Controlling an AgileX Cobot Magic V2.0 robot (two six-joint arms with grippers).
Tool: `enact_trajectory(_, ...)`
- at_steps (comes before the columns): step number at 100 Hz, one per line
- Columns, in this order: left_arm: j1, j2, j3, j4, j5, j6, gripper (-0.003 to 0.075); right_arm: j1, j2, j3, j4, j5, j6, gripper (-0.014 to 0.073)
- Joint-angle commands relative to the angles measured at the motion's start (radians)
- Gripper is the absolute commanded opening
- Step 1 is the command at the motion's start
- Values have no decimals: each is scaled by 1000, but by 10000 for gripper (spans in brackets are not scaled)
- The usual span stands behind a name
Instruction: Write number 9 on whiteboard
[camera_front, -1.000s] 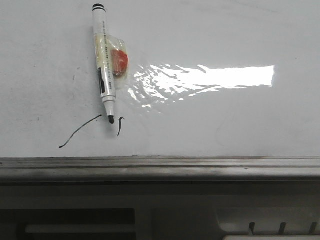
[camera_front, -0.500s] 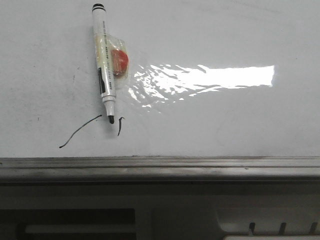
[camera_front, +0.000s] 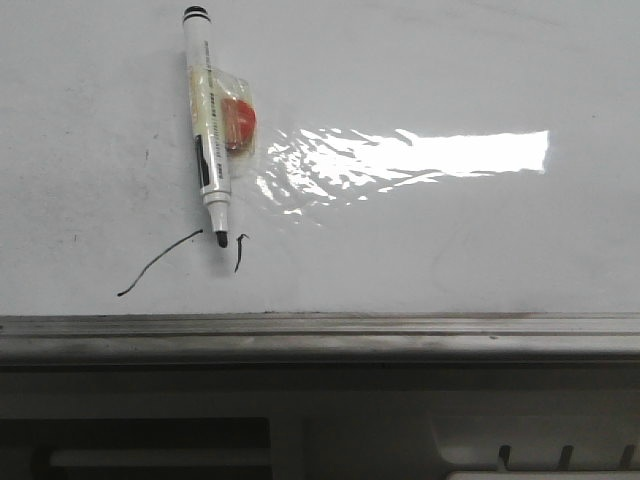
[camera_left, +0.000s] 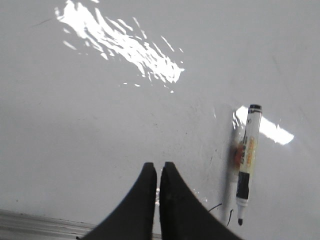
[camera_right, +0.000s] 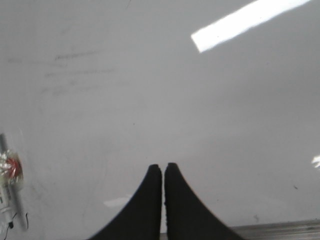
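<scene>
I see the marker (camera_front: 208, 128) lying uncapped on the whiteboard (camera_front: 450, 240); left pincer (camera_left: 158, 172) and right pincer (camera_right: 163, 173) are both pressed together, empty.

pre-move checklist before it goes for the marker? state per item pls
1. White barrel marker with black tip free on the glossy whiteboard, held by neither arm: ok.
2. Marker cap off, tip exposed: ok.
3. Left end effector open for a grasp: not ok, fingers closed together.
4. Right end effector open: not ok, also closed.
5. Number 9 written: not ok, only a short curved black stroke and a tiny tick near the tip.
6. Red round piece under clear tape on the barrel, whether it blocks the grip: cannot tell.
</scene>
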Motion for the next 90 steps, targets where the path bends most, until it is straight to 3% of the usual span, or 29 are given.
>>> enact_trajectory(1,-2,125,-137,124,32,7,-20,-5,76,-105,-23,-5,-15,-42)
enact_trajectory(10,-2,246,-235,201,98,51,-20,-5,138,-161,-23,-5,-15,-46)
enact_trajectory(25,-2,428,-334,176,193,178,7,-5,215,-191,-21,-5,-15,-50)
enact_trajectory(32,-13,497,-350,115,210,222,94,-5,228,-191,-21,-5,-15,-49)
enact_trajectory(45,-81,598,-351,-84,206,363,338,-5,228,-191,-18,-13,-15,-46)
enact_trajectory(51,-124,640,-351,-165,199,431,389,4,228,-191,-18,-17,-15,-34)
enact_trajectory(60,-208,704,-351,-272,157,494,388,23,228,-191,-18,-19,-15,68)
enact_trajectory(77,-416,814,-351,-354,-66,503,388,35,234,-191,-18,-19,-15,410)
enact_trajectory(90,-554,882,-351,-418,-232,503,388,35,239,-191,-22,-21,-15,438)
